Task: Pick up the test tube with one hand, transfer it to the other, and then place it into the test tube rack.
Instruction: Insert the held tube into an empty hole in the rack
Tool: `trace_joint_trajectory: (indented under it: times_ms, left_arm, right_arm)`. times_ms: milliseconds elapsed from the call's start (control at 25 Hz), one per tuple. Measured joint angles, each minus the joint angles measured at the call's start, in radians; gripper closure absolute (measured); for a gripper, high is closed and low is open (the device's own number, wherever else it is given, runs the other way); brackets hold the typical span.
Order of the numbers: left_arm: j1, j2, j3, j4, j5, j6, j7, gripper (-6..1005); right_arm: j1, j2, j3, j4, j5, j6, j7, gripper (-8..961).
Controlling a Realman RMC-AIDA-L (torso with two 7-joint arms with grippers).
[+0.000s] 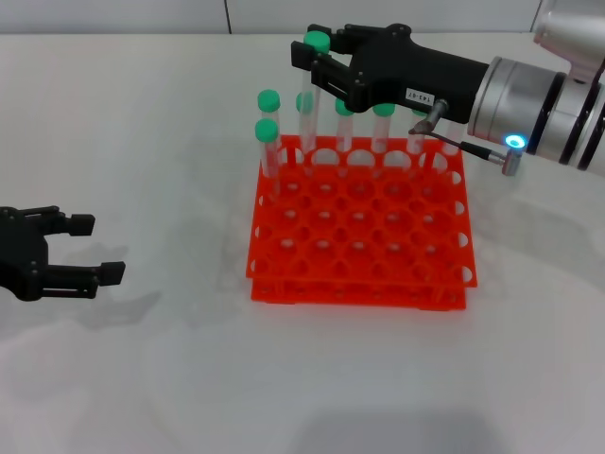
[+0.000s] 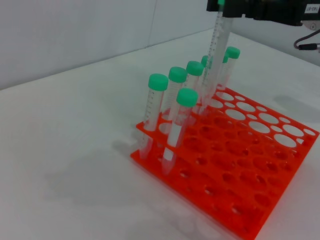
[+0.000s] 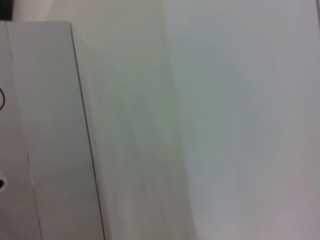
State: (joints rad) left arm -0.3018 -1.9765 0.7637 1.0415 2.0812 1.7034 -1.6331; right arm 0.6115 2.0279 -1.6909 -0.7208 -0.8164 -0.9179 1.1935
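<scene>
My right gripper (image 1: 319,64), black with a small white label, is shut on the test tube (image 1: 317,41) just under its green cap. The tube hangs upright over the back row of the orange-red test tube rack (image 1: 378,270). In the left wrist view the same tube (image 2: 216,47) comes down from the right gripper (image 2: 223,7) to the rack (image 2: 250,200); whether its tip is inside a hole I cannot tell. My left gripper (image 1: 98,248) rests low at the left, open and holding nothing.
Several other green-capped tubes (image 1: 268,99) stand in the rack's back row and left corner (image 2: 158,82). A white tabletop (image 1: 142,378) surrounds the rack. The right wrist view shows only pale flat surfaces.
</scene>
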Motion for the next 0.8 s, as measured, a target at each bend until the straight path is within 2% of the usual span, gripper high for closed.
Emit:
trace_joint_trajectory:
  times_ms: [800]
  left_arm:
    - [-0.04, 0.004, 0.0, -0.005, 0.0, -0.005, -0.007, 130]
  right_arm:
    - [0.012, 0.0, -0.016, 0.031, 0.008, 0.051, -0.019, 687]
